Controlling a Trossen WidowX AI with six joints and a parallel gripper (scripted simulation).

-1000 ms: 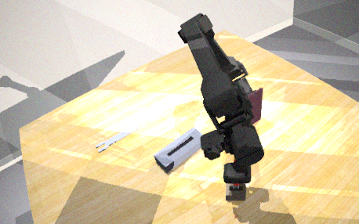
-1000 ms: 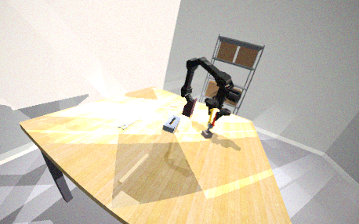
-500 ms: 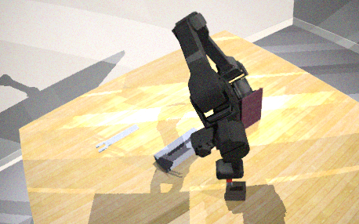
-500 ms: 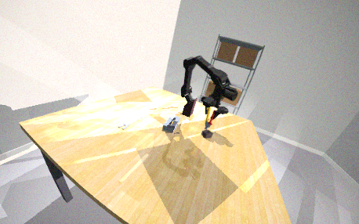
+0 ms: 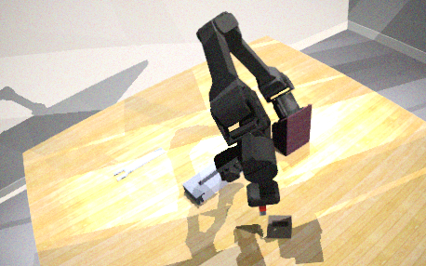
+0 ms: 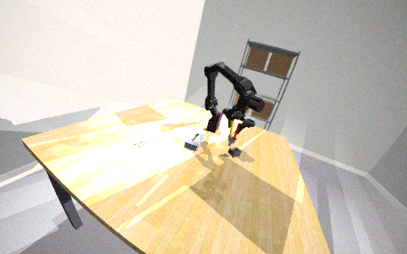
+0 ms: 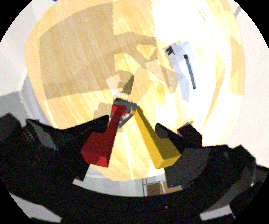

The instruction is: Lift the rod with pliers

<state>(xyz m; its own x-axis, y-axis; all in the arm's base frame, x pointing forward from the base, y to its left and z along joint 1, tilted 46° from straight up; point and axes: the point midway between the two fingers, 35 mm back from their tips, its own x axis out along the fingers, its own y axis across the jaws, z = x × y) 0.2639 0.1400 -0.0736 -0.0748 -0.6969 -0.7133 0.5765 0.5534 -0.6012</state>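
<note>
From the top view, I judged the locking pliers [image 5: 262, 210] [image 6: 234, 129] [image 7: 102, 145] stiff and fairly light, out of the holster [image 5: 280, 233] [image 6: 235, 153]. The exterior showed them above it, the channel block [image 5: 216, 186] [image 6: 193, 144] [image 7: 182, 75] apart; its rod was indistinguishable. On the wrist view, my part-spread gripper [image 5: 246, 180] [image 6: 239, 121] [image 7: 133, 122] pinched their splayed handles, the right hold.

Pliers handles [image 7: 104, 142]: one red, one yellow. Arm [image 5: 223, 70] [image 6: 233, 77]: black. Holster [image 5: 280, 227] [image 6: 235, 152]: dark grey.
</note>
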